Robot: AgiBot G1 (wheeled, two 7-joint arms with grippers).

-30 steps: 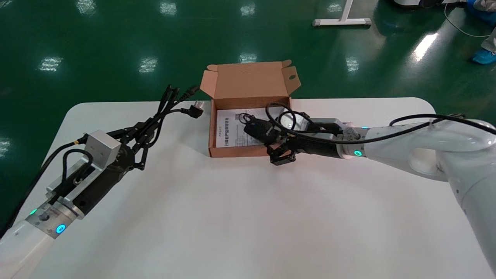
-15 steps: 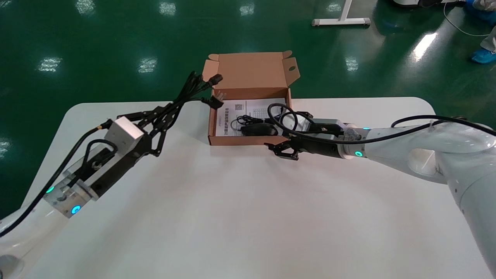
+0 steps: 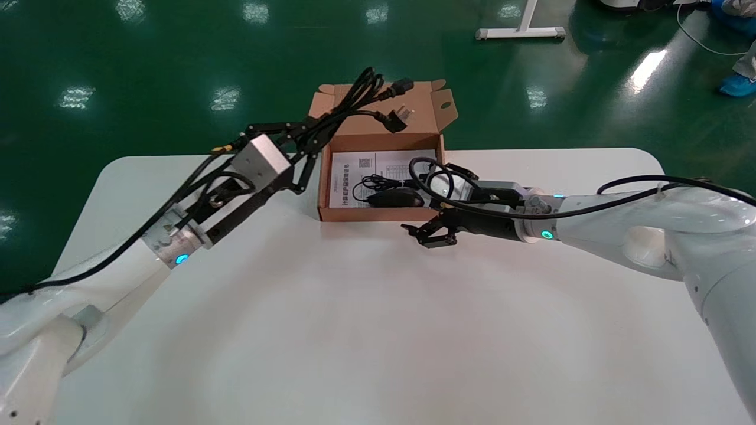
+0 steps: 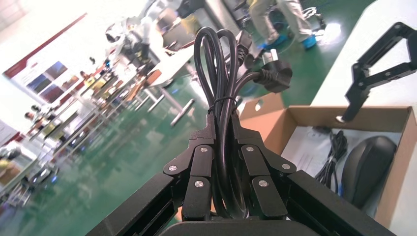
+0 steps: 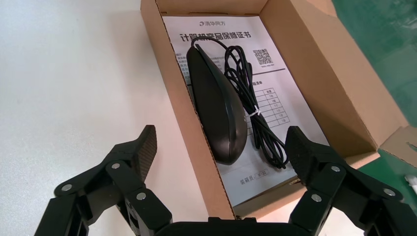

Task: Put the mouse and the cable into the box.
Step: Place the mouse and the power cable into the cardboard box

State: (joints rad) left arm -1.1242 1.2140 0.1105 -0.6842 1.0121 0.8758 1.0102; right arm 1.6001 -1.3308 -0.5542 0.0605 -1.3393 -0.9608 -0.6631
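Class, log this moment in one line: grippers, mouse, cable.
left gripper: shut on bundled black power cable, raised beside brown cardboard box | right gripper: open, empty, near box front | black computer mouse: in box

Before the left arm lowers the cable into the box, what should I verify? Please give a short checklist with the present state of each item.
1. Grip: left gripper shut on bundled black power cable: ok.
2. Lid of brown cardboard box stands open: ok.
3. Contents: black computer mouse lies inside, on printed sheet: ok.
4. Right gripper open, empty, outside the front wall: ok.
5. Cable above the opening: left gripper appears beside the left wall: not ok.
6. Enough room beside the mouse: cannot tell.
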